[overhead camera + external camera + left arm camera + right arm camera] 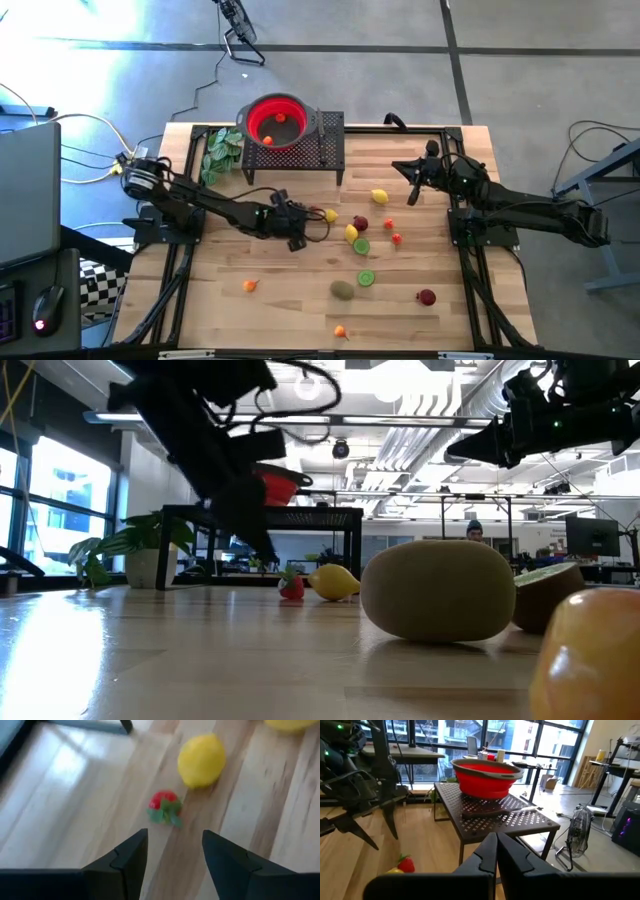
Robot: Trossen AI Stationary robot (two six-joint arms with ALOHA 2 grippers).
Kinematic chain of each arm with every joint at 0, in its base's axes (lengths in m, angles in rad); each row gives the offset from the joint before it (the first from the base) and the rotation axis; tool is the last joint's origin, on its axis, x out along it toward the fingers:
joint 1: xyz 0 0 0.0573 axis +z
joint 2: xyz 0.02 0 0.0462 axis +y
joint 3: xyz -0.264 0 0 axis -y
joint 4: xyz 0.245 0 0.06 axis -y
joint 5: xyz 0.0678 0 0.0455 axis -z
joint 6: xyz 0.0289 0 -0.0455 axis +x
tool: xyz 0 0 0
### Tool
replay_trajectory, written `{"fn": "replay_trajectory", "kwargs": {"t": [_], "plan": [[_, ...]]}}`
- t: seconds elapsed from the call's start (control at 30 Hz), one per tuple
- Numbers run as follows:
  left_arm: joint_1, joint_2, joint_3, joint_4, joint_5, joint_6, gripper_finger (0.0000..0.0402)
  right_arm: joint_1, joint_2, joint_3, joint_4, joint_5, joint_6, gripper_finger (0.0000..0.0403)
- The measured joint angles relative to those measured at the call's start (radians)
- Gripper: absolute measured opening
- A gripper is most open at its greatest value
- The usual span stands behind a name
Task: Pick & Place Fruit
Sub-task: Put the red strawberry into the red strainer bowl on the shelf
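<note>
1 small red strawberry (164, 806) with green leaves lies before the left end effector's (175, 851) parted fingers.

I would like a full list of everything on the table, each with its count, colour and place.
bowl: one, red, on the rack
rack: one, black, perforated, far edge of the table
leafy bunch: one, green, left of the rack
bowl pieces: two, orange, inside the bowl
lemons: three, yellow, table centre
kiwi halves: two, green, centre
kiwi: one, brown, beside the nearer kiwi half
strawberry: one, red, in front of the left hand
small fruits: several, red and orange, scattered
left hand: open, low over the centre
right hand: shut, raised at the right
</note>
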Motion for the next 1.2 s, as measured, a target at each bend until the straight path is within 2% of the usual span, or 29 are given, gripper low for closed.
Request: {"fn": "replay_trajectory", "kwargs": {"t": [0.17,0.87,1.2], "plan": [[0.000,0.027,0.001,0.015,-0.039,0.001,0.0182,0.000,0.000,0.000,-0.002,0.000,0.000,0.0003],[0.032,0.035,0.001,0.062,-0.030,0.046,0.0182,0.000,0.000,0.000,0.000,0.000,0.000,0.0003],[0.032,0.098,0.002,0.106,-0.009,0.047,0.0182,0.000,0.000,0.000,0.000,0.000,0.000,0.0003]]}}
